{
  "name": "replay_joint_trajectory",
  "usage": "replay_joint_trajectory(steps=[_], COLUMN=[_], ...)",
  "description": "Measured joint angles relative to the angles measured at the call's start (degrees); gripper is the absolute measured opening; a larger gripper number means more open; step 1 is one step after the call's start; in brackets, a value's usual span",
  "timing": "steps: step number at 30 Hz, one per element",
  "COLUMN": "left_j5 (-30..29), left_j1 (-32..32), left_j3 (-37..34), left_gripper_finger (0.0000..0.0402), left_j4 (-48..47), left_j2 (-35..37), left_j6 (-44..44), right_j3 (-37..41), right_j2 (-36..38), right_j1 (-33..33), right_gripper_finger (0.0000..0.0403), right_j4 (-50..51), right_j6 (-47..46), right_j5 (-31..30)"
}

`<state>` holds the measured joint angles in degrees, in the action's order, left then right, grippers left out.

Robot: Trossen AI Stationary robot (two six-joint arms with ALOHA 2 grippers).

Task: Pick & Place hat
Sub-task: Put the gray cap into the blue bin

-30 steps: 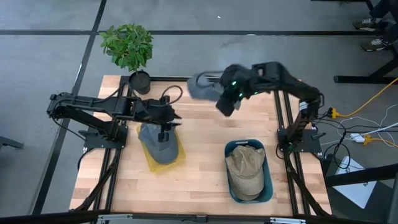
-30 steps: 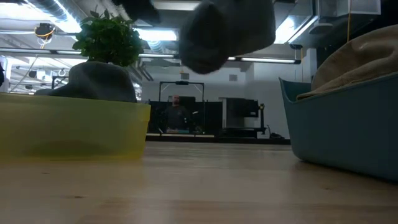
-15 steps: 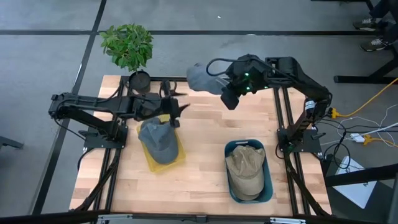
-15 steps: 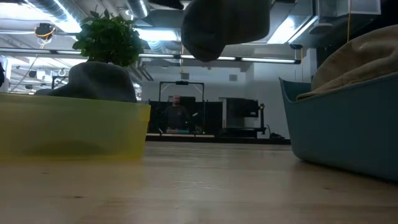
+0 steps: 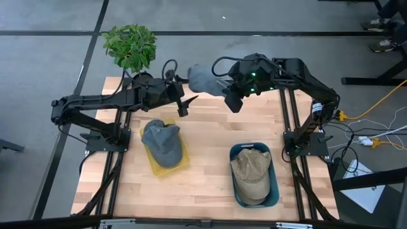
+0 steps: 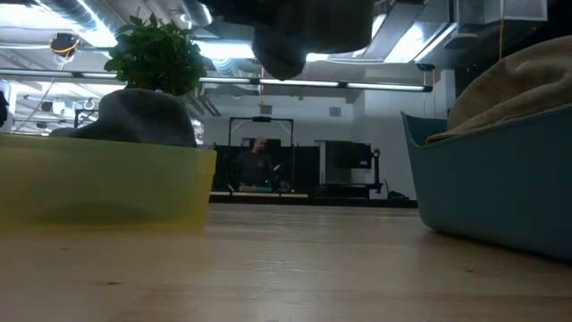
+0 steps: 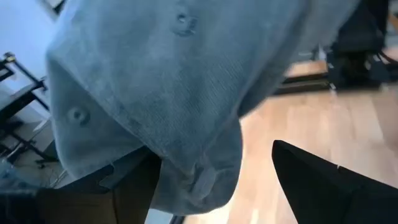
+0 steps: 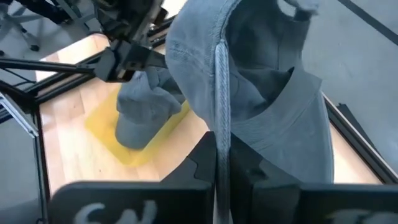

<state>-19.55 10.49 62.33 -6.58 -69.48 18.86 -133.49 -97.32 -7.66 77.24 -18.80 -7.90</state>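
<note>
A grey hat (image 5: 201, 79) hangs in the air over the table's far middle, with my right gripper (image 5: 220, 87) shut on it; in the low view the hat (image 6: 308, 31) shows at the top. My left gripper (image 5: 186, 103) stands open just left of it. In the left wrist view the hat's crown (image 7: 186, 81) fills the picture, its lower edge between the two spread fingers; whether they touch it I cannot tell. A second grey hat (image 5: 162, 143) lies in the yellow bin (image 5: 180, 162). A tan hat (image 5: 251, 168) fills the blue bin (image 5: 275, 191). My right gripper pinches a stitched edge of the hat (image 8: 222, 118) between its two fingers (image 8: 200, 155), which come slanting from the table's right side. That edge shows end-on as a thin strip running away from the fingers. The hat is lifted clear of the table, its hollow inside turned toward the wrist.
A potted plant (image 5: 131, 48) stands at the table's far left corner. Bare wood lies between the two bins and along the near edge. In the low view the yellow bin (image 6: 98, 183) is at the left and the blue bin (image 6: 492, 192) at the right.
My left gripper has risen from the grey hat in the yellow bin, gone toward the far edge and the held hat, and opened. That hat stays in the bin. My right gripper has carried its hat up.
</note>
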Motion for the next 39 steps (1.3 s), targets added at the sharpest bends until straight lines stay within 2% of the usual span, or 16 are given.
replay_joint_trajectory(steps=[7, 13, 15, 20, 29, 34, 39], left_j5=[-0.9, 0.6, 3.4, 10.7, 14.0, 15.7, 26.1], left_j1=[2.0, 1.9, 1.9, 1.9, 1.9, 2.0, 2.0], left_j3=[0.0, 0.0, 0.0, 0.0, 0.0, 0.0, 0.1], left_gripper_finger=[0.03, 0.0291, 0.028, 0.0215, 0.0022, 0.001, 0.0004], left_j4=[7.0, 6.6, 5.8, 5.8, 2.8, 2.0, -1.9], left_j2=[-2.2, -2.7, -2.6, -2.4, -2.4, -2.3, -0.4], left_j6=[-1.2, -1.2, -1.2, -1.8, -1.7, -2.5, -4.3], right_j3=[0.0, 0.0, 0.0, 0.0, 0.0, 0.0, 0.0], right_j2=[0.0, 0.0, 0.0, 0.0, 0.0, 0.0, 0.0], right_j1=[0.0, 0.1, 0.1, 0.1, 0.1, 0.1, 0.1], right_gripper_finger=[0.0018, 0.0019, 0.0018, 0.0019, 0.002, 0.0021, 0.0029], right_j4=[-0.4, -0.3, -0.3, -0.3, 0.6, 1.9, 5.1], right_j6=[0.0, 0.2, 1.0, 1.4, 1.4, 2.1, 5.4], right_j5=[2.0, 2.1, 2.1, 2.7, 5.1, 5.3, 6.4])
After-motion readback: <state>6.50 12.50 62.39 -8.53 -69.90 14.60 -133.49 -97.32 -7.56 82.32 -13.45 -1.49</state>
